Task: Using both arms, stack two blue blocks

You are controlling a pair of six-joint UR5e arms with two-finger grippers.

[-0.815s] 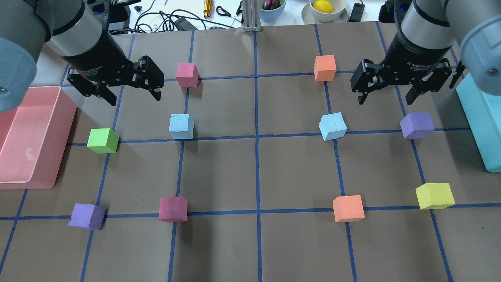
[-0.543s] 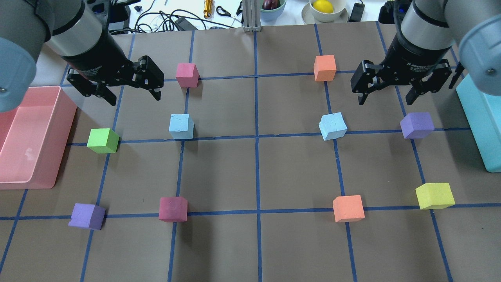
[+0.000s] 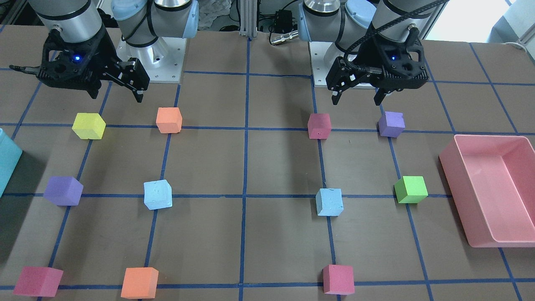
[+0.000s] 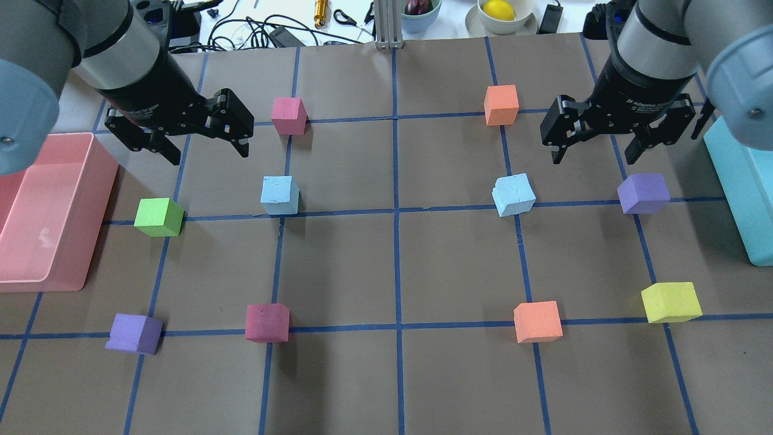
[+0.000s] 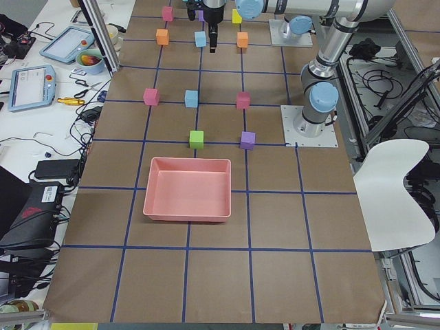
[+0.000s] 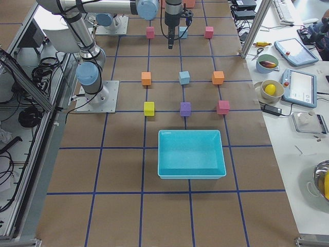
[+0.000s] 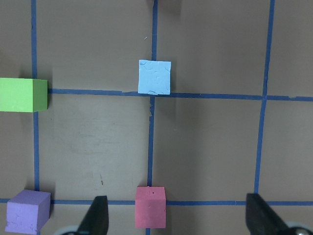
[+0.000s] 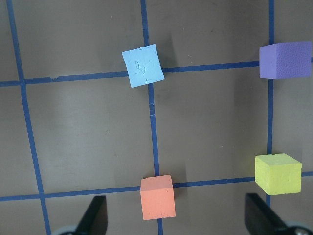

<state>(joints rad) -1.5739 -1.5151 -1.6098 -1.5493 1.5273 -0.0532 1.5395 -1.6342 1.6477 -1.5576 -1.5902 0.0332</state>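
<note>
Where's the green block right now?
In the overhead view the green block sits on the left, between the pink bin and a blue block.

The teal bin (image 4: 741,193) is cut off by the overhead view's right edge, the pink tray (image 4: 36,211) by its left. In its wrist view the left hand (image 7: 174,210) shows only two fingertips (image 7: 96,218) at the bottom edge, and the green block (image 7: 22,95) runs off the side.

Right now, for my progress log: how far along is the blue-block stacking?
Done: nothing; the left blue block and right blue block sit apart, unstacked. In hand: nothing; the left gripper and right gripper hover open, empty. Left: grasp one, carry it, stack it.
</note>
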